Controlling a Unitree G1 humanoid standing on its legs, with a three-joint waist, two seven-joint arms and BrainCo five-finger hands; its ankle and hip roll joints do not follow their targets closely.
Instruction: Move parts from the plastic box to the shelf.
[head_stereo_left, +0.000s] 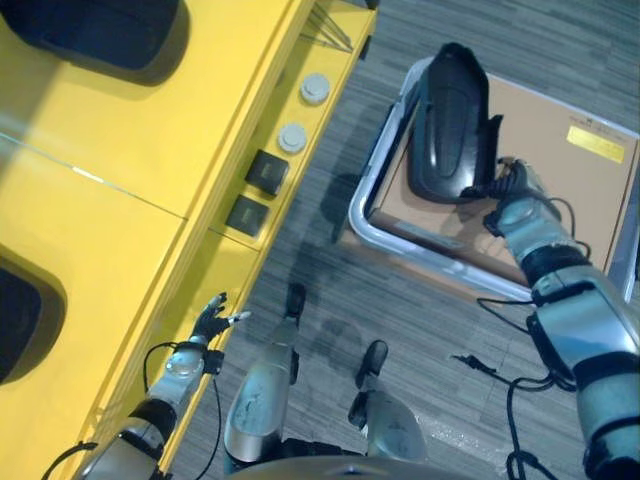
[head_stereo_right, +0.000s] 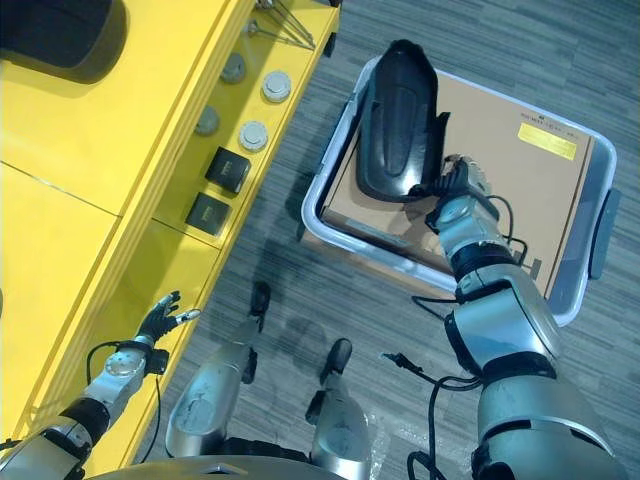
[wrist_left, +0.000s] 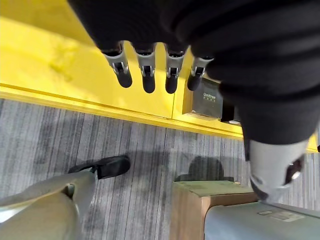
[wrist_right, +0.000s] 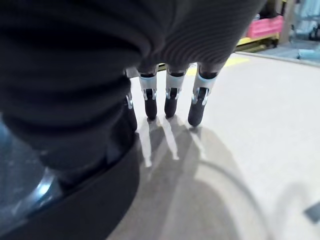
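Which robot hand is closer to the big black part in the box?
The right hand. It rests at the lower edge of the big black moulded plastic part in the clear plastic box. The left hand is far off, by the yellow shelf.

part (head_stereo_right: 395, 120) in plastic box (head_stereo_right: 330, 195), seemingly right of shelf (head_stereo_right: 100, 150).

My right arm comes in from the lower right of the frame and reaches up toward the centre right, bent at the elbow, the wrist under its dark ribbed cover. My right hand (head_stereo_right: 458, 185) is at the end of it, fingers (wrist_right: 172, 102) straight and side by side. My left arm enters at the lower left, and my left hand (head_stereo_left: 210, 322) hangs low with its fingers (wrist_left: 148, 77) loosely extended and spread.
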